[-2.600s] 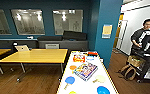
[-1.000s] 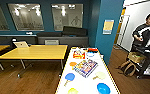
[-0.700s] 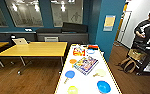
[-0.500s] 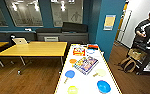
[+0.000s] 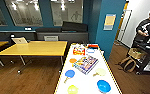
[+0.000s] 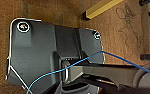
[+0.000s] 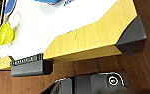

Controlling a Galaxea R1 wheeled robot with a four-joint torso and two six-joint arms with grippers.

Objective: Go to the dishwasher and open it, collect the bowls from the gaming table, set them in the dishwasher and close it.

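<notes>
The gaming table (image 5: 87, 82), with a glossy white top and yellow sides, runs away from me in the lower middle of the head view. At its near end sit a bright blue bowl (image 5: 103, 85) and a yellow-green bowl (image 5: 72, 89). Another pale blue bowl (image 5: 90, 50) sits near the far end. The right wrist view looks at the table's near corner (image 7: 91, 35) from close by, with the yellow-green bowl (image 7: 5, 33) on the white top. The dishwasher is out of view.
On the table also lie a colourful box (image 5: 86, 64), a blue paddle (image 5: 69, 74), a cream paddle (image 5: 100, 72) and a red-yellow box (image 5: 79, 50). A yellow-topped dining table (image 5: 36, 48) stands to the left. A person (image 5: 147, 30) stands at the right by a rig. The floor (image 5: 28, 80) is wooden.
The head view has shifted only slightly: the white-topped table shows about as large as before. The person now shows further right.
</notes>
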